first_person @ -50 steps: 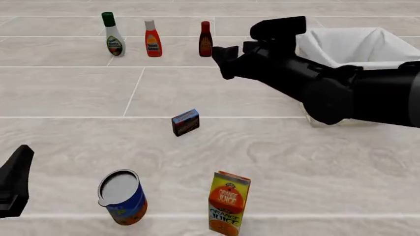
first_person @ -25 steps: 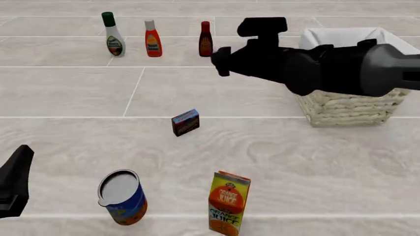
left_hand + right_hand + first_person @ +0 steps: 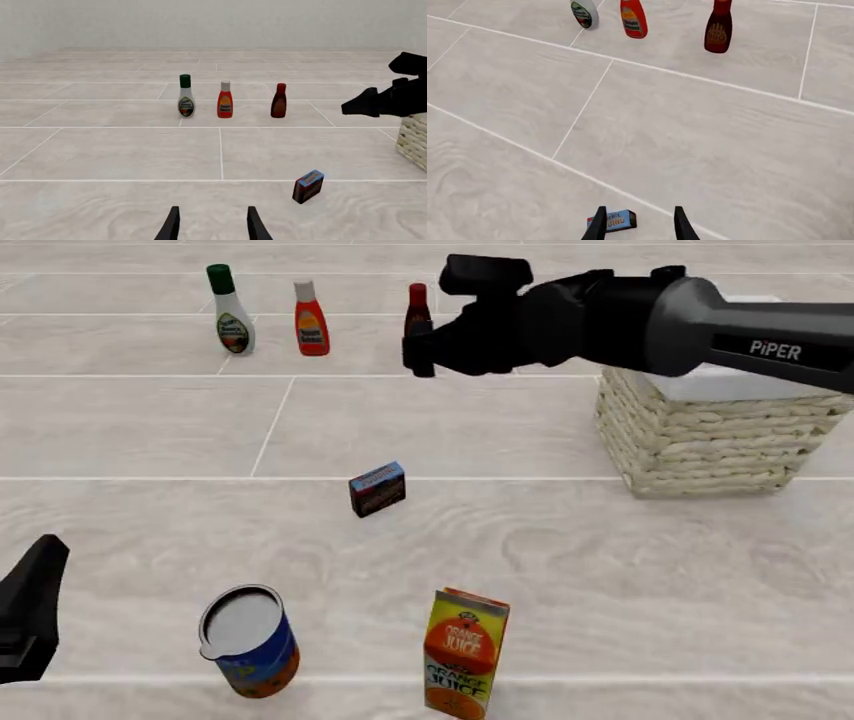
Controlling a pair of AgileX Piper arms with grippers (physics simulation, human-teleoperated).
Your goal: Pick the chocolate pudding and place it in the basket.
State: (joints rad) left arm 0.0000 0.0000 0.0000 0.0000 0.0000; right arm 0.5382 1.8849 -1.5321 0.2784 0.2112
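Pale grey stone-look tiles [image 3: 160, 430] with thin white seams cover the whole work surface, and the small dark brown chocolate pudding carton with its blue top edge and reddish label [image 3: 378, 488] stands alone on them near the middle, well apart from everything else. The right arm's black gripper [image 3: 420, 340] hangs high over the far part of the surface, close in the front view to the dark brown sauce bottle [image 3: 418, 310]; the right wrist view shows its fingers [image 3: 599, 223] parted and empty, with the carton [image 3: 612, 220] low between them but far beneath. The main risk, as I judge it, is a descent that starts too far forward, so the fingers land beyond the carton or clip its upper edge and tip it flat, which would make a clean pinch harder. A swing back toward the large square pale wicker basket with white cloth lining [image 3: 701, 440], to the right of the carton, could also catch the rim if the lift is too low. The left arm's gripper [image 3: 212, 226] sits at the near left edge, fingers parted, holding nothing, with the carton off to its right and farther out.
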